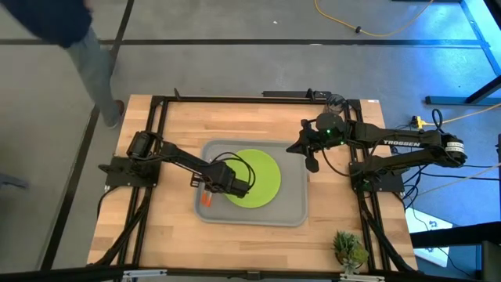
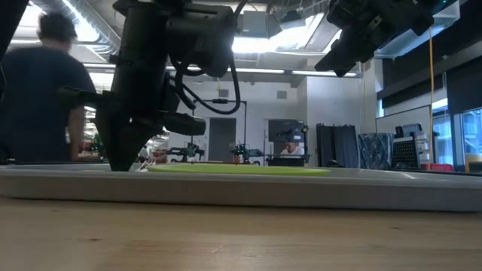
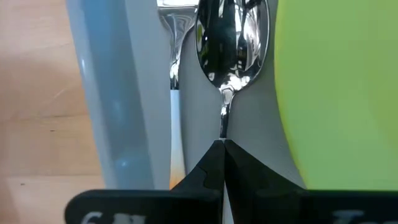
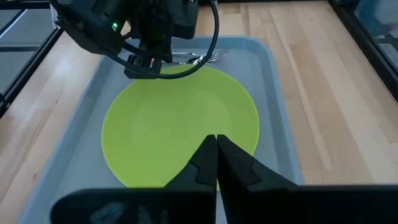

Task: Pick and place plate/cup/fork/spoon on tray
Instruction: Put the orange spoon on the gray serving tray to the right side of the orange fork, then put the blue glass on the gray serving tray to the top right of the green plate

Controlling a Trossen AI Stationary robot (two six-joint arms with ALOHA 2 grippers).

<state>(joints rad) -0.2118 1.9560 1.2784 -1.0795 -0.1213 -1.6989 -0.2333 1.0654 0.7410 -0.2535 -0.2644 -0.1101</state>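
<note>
- High view: the tray [image 1: 293, 205] lies in the middle of the counter [image 1: 156, 227] with the plate [image 1: 262, 176] on it. The left gripper [image 1: 205, 186] sits low over the tray just beside the plate's edge, on the side toward the left arm's base, and an orange handle [image 1: 206, 199] shows on the tray next to it. The right gripper [image 1: 311, 159] hangs above the tray's rim on the far side of the plate. A small plant [image 1: 349, 249] stands on the counter well apart from the tray, and a person [image 1: 94, 59] walks on the floor beyond the counter
- Low view: the plate [image 2: 241, 169] rests flat inside the tray [image 2: 301, 190]; the left gripper [image 2: 124, 154] reaches down to the tray floor beside it, while the right gripper [image 2: 339, 56] is raised high above. A person [image 2: 38, 90] stands behind
- Left wrist view: the fingers [image 3: 211, 168] are pressed together around the thin neck of the spoon [image 3: 233, 43], which lies on the tray [image 3: 118, 93] between the plate [image 3: 336, 93] and the fork [image 3: 174, 56]
- Right wrist view: the fingers [image 4: 236, 165] meet with nothing between them, above the plate [image 4: 180, 124]; the fork [image 4: 208, 57] tines show past the plate's far edge, beside the left gripper [image 4: 146, 62]
</note>
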